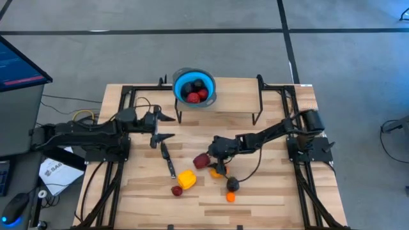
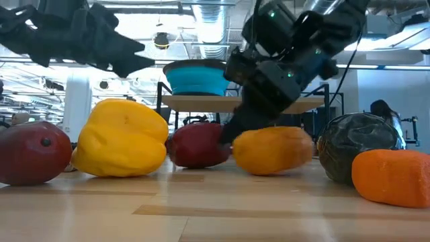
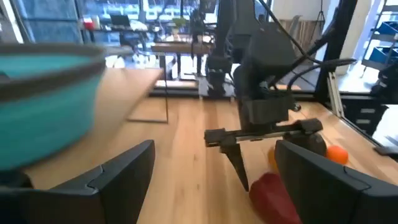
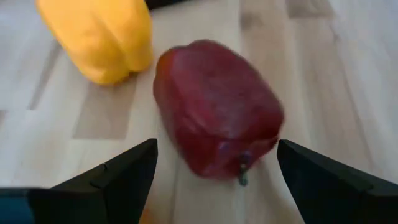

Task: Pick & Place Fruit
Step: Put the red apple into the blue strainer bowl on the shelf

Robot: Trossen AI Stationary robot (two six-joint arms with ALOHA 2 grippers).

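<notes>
My right gripper (image 4: pixel 214 186) is open and low over the table. Its two fingers stand on either side of a dark red fruit (image 4: pixel 214 115) without touching it; the fruit lies on the table (image 1: pixel 202 160). A yellow fruit (image 1: pixel 186 179), a small red one (image 1: pixel 177 190), an orange one (image 1: pixel 217 171), a black one (image 1: pixel 233 184) and a small orange one (image 1: pixel 231 197) lie close by. The blue bowl (image 1: pixel 194 88) stands on a raised shelf at the far edge and holds red and black fruit. My left gripper (image 1: pixel 169 126) is open and empty, left of centre, above the table.
A slim black-handled knife (image 1: pixel 167 160) lies on the table below my left gripper. The shelf's black legs (image 1: pixel 255 115) stand on the table's far half. The row of fruit fills the low view's foreground (image 2: pixel 121 138). Bare wood lies along the near edge (image 1: pixel 281 204).
</notes>
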